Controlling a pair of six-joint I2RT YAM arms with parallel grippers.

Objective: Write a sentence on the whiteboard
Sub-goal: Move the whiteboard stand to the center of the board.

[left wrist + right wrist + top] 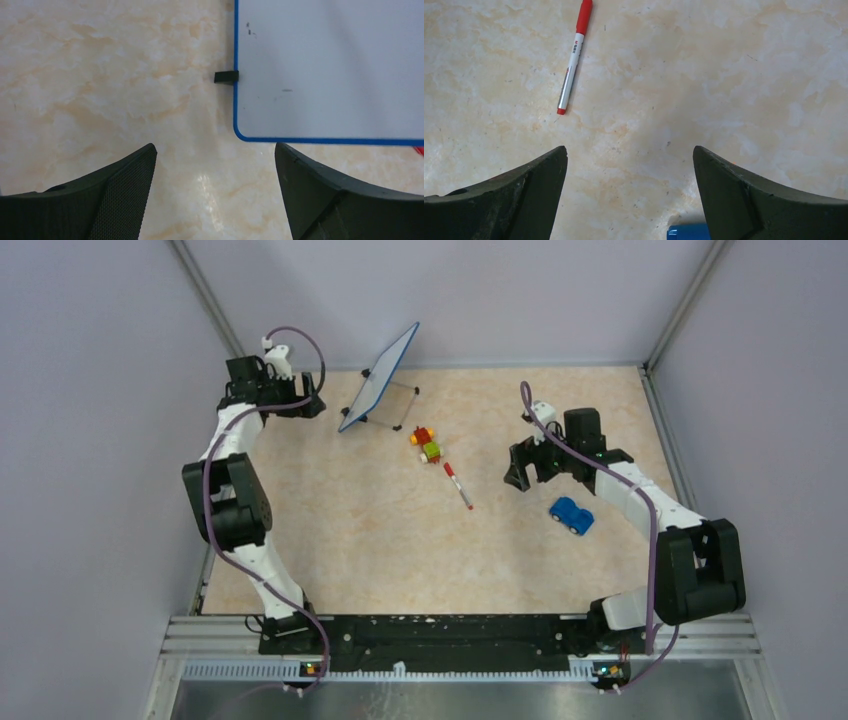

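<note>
Careful: with the left end effector (pixel 215 145) and right end effector (pixel 629 148) spread empty, a bump could roll the 11 o'clock pen (pixel 572 62) away.

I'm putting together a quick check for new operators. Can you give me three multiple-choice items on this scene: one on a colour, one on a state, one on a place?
1. What colour is the rim of the whiteboard?
A. red
B. blue
C. green

2. How do the left gripper and the right gripper stand?
A. both shut
B. both with jaws open, holding nothing
C. one open, one shut

3. Where is the marker?
A. in the right gripper
B. leaning on the whiteboard
C. lying on the table near the block toy

Answers:
1 B: the left wrist view shows a blue edge round the white face.
2 B: each wrist view shows wide-apart jaws with only table between them.
3 C: the top view shows it flat on the table, apart from both arms.
</note>
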